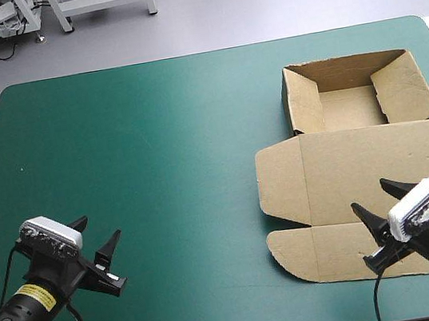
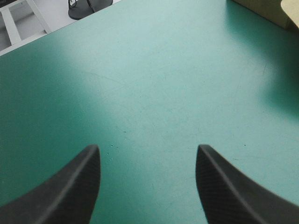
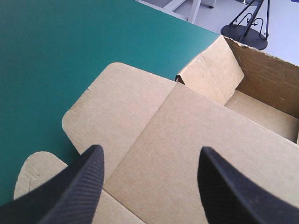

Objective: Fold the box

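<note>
**High view.** Found the box (image 1: pixel 359 155) on the right half of the teal-green cover (image 1: pixel 157 153), toward the far and right edges. Noted a tray at its far end with walls raised, and the lid with its flaps lying flat toward the near edge. Located the left gripper (image 1: pixel 99 228) near the front left corner, well apart from the box, with fingers spread and holding nothing. Located the right gripper (image 1: pixel 368 194) over the near part of the flat lid, likewise spread and gripping nothing.

**Left wrist view.** Confirmed the left gripper (image 2: pixel 147 148) released, with only bare cover between and ahead of its fingers. Saw just a corner of the box (image 2: pixel 275 9) far ahead and off to one side.

**Right wrist view.** Confirmed the right gripper (image 3: pixel 150 149) parted wide above the lid panel of the box (image 3: pixel 196 130). Could tell it was not touching the board. Noted side flap and rounded front flap flat on the cover, with tray walls standing beyond.

**Progress.** Judged done: tray walls raised and apparently tucked. Judged outstanding: lid and flaps unfolded, no grip yet taken.
</note>
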